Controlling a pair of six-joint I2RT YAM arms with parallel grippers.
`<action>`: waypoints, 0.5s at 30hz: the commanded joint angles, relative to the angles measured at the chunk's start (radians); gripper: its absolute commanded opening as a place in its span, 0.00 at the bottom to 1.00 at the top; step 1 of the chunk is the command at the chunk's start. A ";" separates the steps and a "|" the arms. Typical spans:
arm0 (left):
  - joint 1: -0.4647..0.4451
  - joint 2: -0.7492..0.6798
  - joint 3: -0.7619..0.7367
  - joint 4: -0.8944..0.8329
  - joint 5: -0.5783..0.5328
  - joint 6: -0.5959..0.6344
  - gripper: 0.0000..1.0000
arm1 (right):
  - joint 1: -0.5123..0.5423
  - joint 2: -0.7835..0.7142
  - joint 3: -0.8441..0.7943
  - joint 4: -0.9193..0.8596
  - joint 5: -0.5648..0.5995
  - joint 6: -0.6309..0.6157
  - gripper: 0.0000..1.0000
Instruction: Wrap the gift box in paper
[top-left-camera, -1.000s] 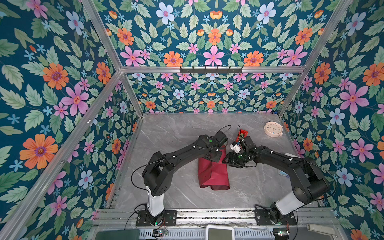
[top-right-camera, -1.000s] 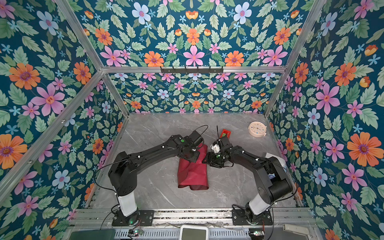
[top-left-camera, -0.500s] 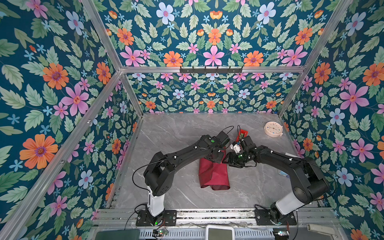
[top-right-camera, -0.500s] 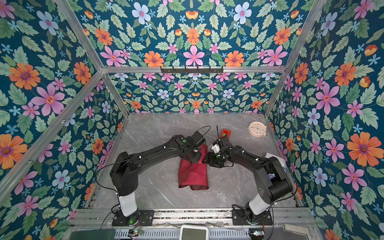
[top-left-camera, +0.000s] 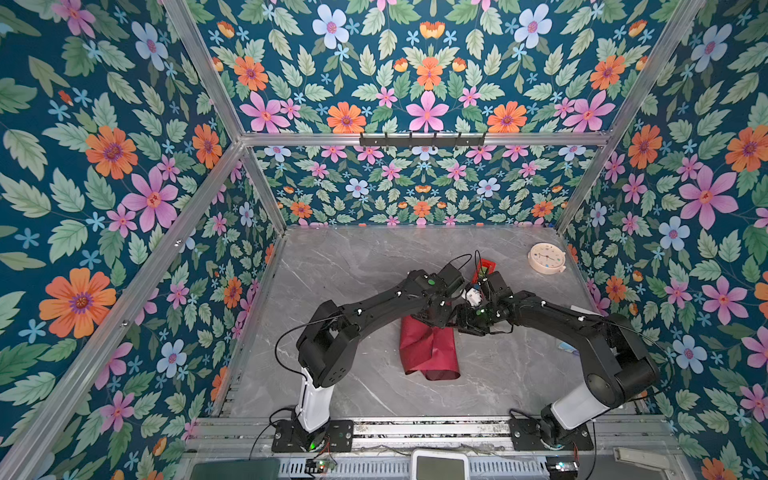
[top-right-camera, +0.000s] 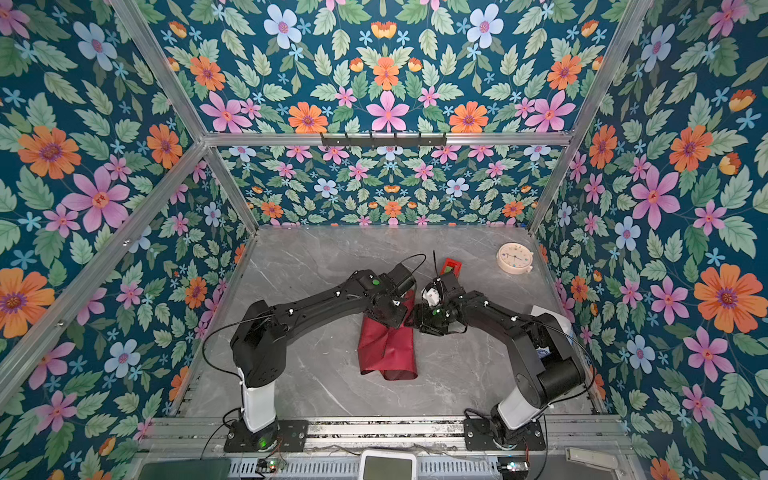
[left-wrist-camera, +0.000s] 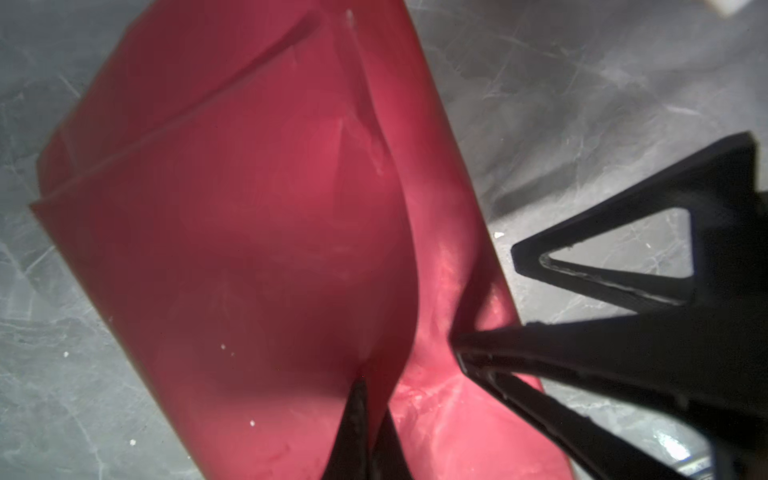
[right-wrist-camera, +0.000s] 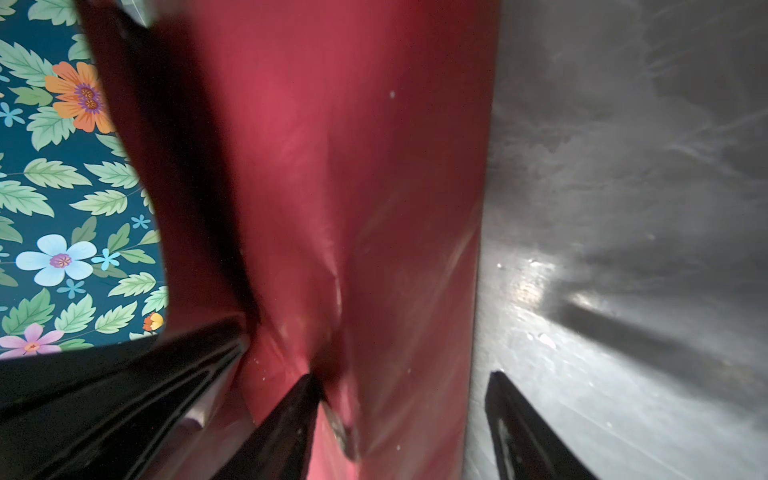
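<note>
The maroon paper (top-left-camera: 428, 353) (top-right-camera: 386, 353) lies folded into a long bundle on the grey table. The gift box is hidden. Both grippers meet at the bundle's far end. My left gripper (top-left-camera: 436, 320) (left-wrist-camera: 370, 390) is shut on a raised fold of the paper (left-wrist-camera: 249, 208). My right gripper (top-left-camera: 462, 324) (right-wrist-camera: 403, 386) stands open beside it. One of its fingertips (right-wrist-camera: 307, 390) presses on the paper (right-wrist-camera: 353, 166); the other fingertip (right-wrist-camera: 498, 386) hovers over bare table just off the paper's edge.
A red tape dispenser (top-left-camera: 485, 266) (top-right-camera: 452, 266) stands just behind the two wrists. A round cream clock (top-left-camera: 547, 258) (top-right-camera: 514, 258) lies at the back right. A white sheet (top-left-camera: 582, 309) sits by the right wall. Floral walls close in three sides.
My left gripper has edged a little to the right with the paper fold in it, closer to the right gripper. The right arm has not visibly moved.
</note>
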 joint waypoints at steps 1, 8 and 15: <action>0.000 0.008 0.004 0.010 0.018 0.003 0.01 | 0.001 0.001 -0.001 -0.030 0.041 0.009 0.65; 0.000 0.025 0.020 0.022 0.030 0.004 0.01 | 0.001 0.001 -0.003 -0.024 0.038 0.016 0.65; 0.001 0.034 0.041 0.062 0.030 0.003 0.01 | 0.000 0.003 -0.010 -0.018 0.034 0.020 0.65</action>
